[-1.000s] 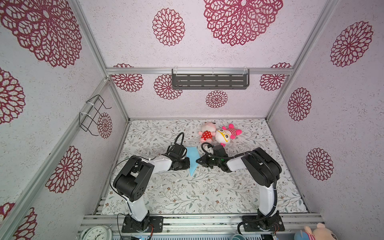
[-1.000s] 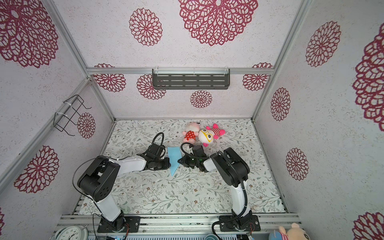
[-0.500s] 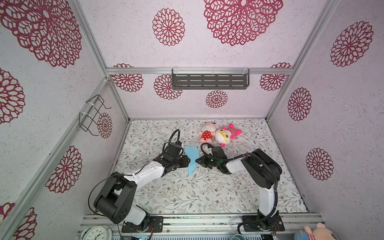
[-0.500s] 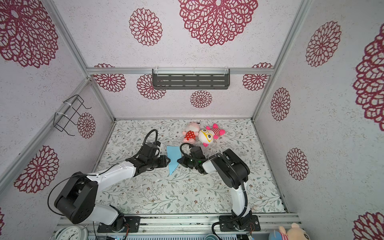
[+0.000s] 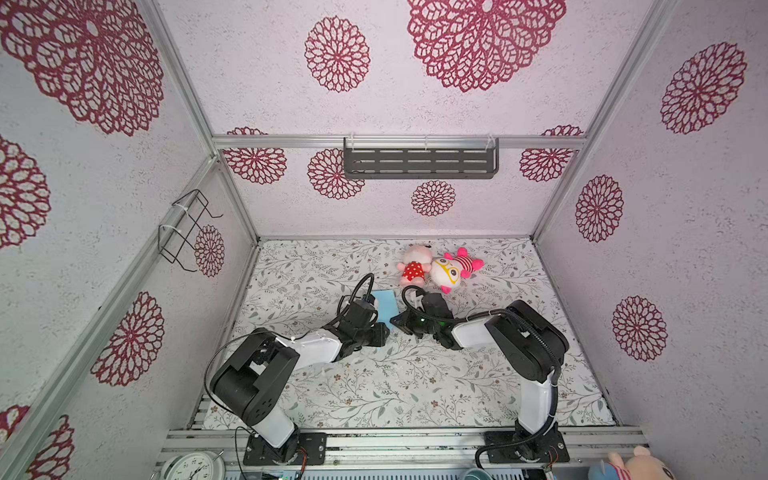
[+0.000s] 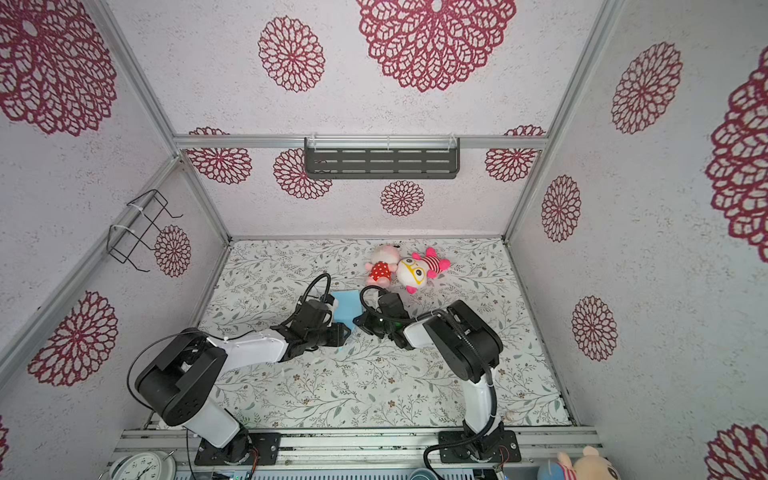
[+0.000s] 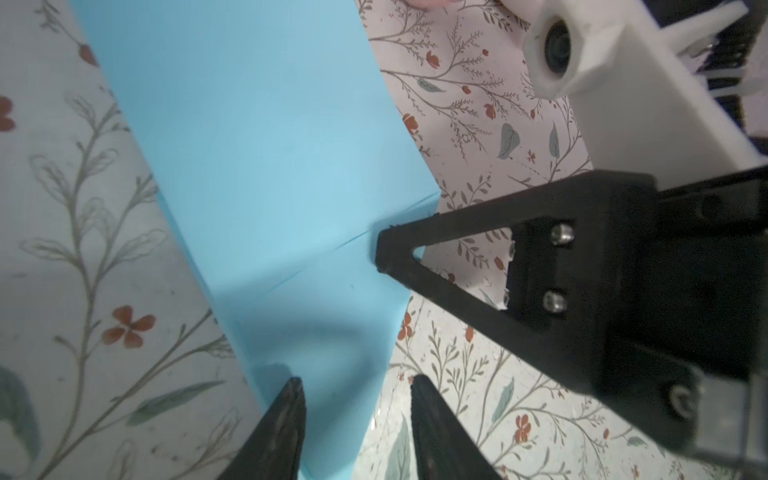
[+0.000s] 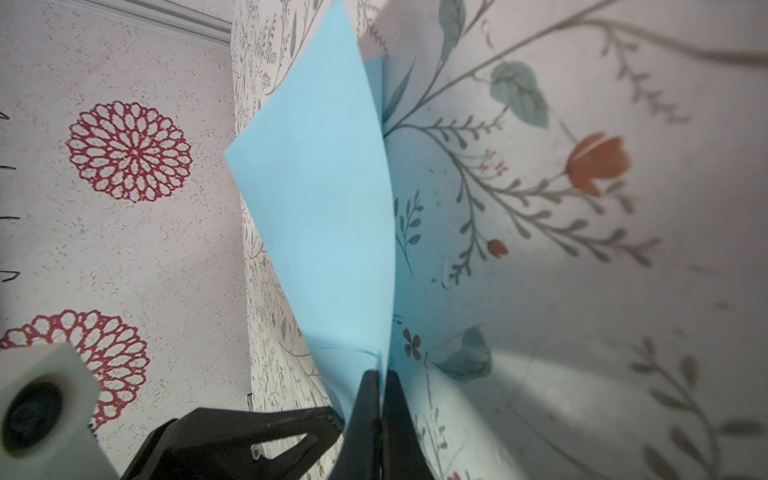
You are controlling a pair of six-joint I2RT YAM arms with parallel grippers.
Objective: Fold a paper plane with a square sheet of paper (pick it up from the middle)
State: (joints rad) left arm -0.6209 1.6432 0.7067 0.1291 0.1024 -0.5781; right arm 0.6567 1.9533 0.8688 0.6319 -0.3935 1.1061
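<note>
The light-blue sheet of paper [image 5: 384, 304] [image 6: 347, 306] lies folded mid-mat in both top views, and both grippers meet at it. My right gripper [image 8: 380, 374] is shut on the paper [image 8: 324, 208] and pinches one edge where small creases run inward; the sheet stands up from its tips. That same right gripper [image 7: 382, 253] shows in the left wrist view, nipping the paper's [image 7: 270, 166] side. My left gripper [image 7: 357, 384] is open, one finger over the paper and one over the mat. In the top views it [image 5: 384, 332] covers the paper's near part.
Two pink plush toys [image 5: 436, 270] lie just behind the right gripper on the flowered mat [image 5: 374, 386]. A dark shelf [image 5: 419, 162] hangs on the back wall and a wire basket [image 5: 187, 228] on the left wall. A clock [image 5: 191, 467] sits below the front rail.
The left gripper has opened and let go of the paper, and the left arm has changed its posture. The right gripper stays shut on the paper in nearly the same place.
</note>
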